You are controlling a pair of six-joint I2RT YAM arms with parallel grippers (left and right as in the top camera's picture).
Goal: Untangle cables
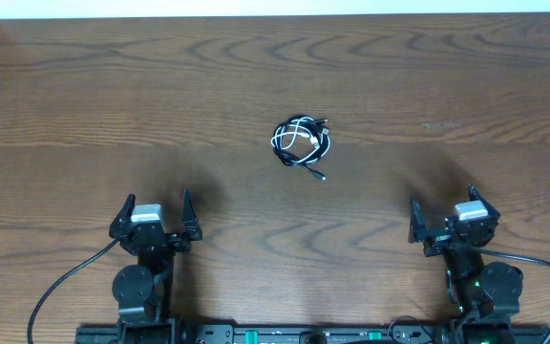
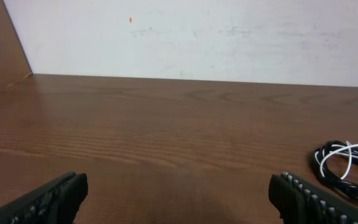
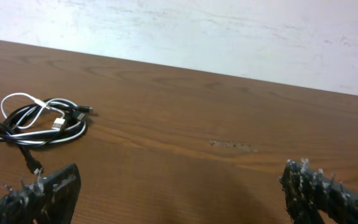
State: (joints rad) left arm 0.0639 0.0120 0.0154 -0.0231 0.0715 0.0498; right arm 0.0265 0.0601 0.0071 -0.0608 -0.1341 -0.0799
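The black cable (image 1: pixel 319 148) and the white cable (image 1: pixel 290 133) lie coiled together in one small bundle at the middle of the wooden table, a black plug end trailing toward the front (image 1: pixel 319 176). The bundle shows at the right edge of the left wrist view (image 2: pixel 347 168) and at the left of the right wrist view (image 3: pixel 42 121). My left gripper (image 1: pixel 154 212) is open and empty at the front left, well short of the bundle. My right gripper (image 1: pixel 444 214) is open and empty at the front right, also apart from it.
A white wall (image 2: pixel 197 34) borders the table's far edge. A wooden side panel (image 2: pixel 2 50) stands at the far left. A small scuff (image 3: pixel 232 145) marks the table surface right of the bundle. Thick black arm wires (image 1: pixel 60 287) run at the front.
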